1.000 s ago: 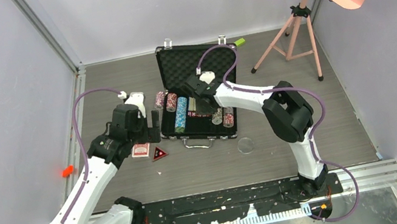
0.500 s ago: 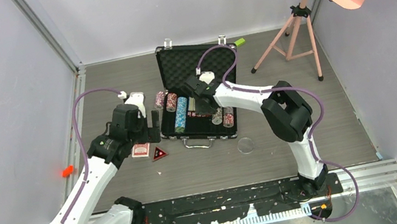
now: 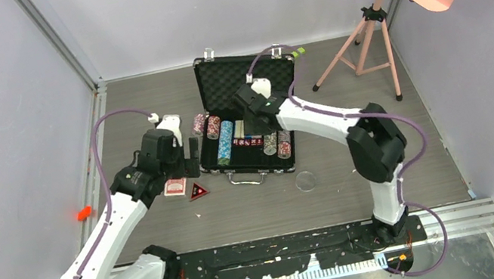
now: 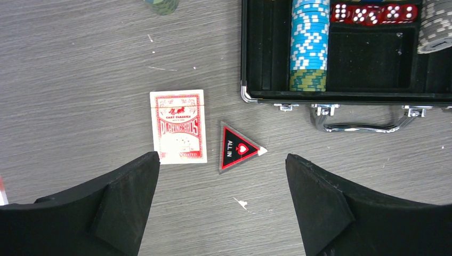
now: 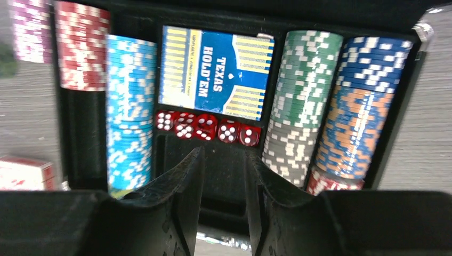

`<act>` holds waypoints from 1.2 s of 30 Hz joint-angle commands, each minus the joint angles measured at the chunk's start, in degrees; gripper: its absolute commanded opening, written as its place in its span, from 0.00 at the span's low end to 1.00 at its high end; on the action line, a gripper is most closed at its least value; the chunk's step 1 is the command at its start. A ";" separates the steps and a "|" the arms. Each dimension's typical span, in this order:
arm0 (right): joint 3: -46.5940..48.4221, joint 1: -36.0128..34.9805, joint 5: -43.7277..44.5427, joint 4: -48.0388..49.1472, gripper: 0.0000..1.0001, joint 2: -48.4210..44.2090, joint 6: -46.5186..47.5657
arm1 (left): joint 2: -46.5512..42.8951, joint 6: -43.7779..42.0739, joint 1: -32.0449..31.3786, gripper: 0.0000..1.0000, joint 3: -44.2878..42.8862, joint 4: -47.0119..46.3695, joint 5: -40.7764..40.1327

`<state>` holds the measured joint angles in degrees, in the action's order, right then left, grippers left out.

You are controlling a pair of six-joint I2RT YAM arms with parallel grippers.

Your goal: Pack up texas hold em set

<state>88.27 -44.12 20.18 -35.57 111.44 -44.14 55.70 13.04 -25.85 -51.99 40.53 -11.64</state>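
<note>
The black briefcase point(image 3: 292, 159) lies open in the middle of the table, lid up at the back. Its tray holds chip stacks point(image 5: 301, 101), a blue Texas Hold'em card box point(image 5: 216, 72) and a row of red dice point(image 5: 208, 127). A purple chip stack point(image 3: 199, 123) stands on the table by the case's left wall. The red-backed deck point(image 4: 178, 126) and red triangle point(image 4: 238, 148) lie on the table left of the handle point(image 4: 362, 126). The clear disc point(image 3: 306, 180) lies in front of the case. My left gripper point(image 4: 221, 160) hovers open over the deck and triangle. My right gripper point(image 5: 224, 154) hangs over the tray, slightly open and empty.
A small green block point(image 3: 298, 52) sits behind the lid's right corner. A pink tripod stand point(image 3: 367, 41) stands at the back right. A small orange object point(image 3: 83, 213) lies at the left table edge. Walls close in the left, back and right sides.
My right gripper has risen straight up over the tray. The left arm has not moved.
</note>
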 commanded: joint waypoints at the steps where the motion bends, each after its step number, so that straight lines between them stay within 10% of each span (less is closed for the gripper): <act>1: -1.79 0.28 1.99 0.76 0.39 -10.47 2.62 | 2.17 -0.01 0.18 0.92 -0.66 -2.45 -1.70; 18: -26.43 0.26 -3.92 7.89 0.38 -40.11 4.50 | 28.76 7.43 4.18 0.81 -18.99 -1.36 -11.47; 36: -37.50 0.26 -1.22 1.37 0.38 -62.10 5.18 | 42.81 18.12 15.85 0.77 -14.87 -21.81 -1.72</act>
<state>51.27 -44.01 17.87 -33.43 50.41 -39.55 95.15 28.75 -11.11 -66.50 25.39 -15.77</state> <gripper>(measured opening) 0.381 0.758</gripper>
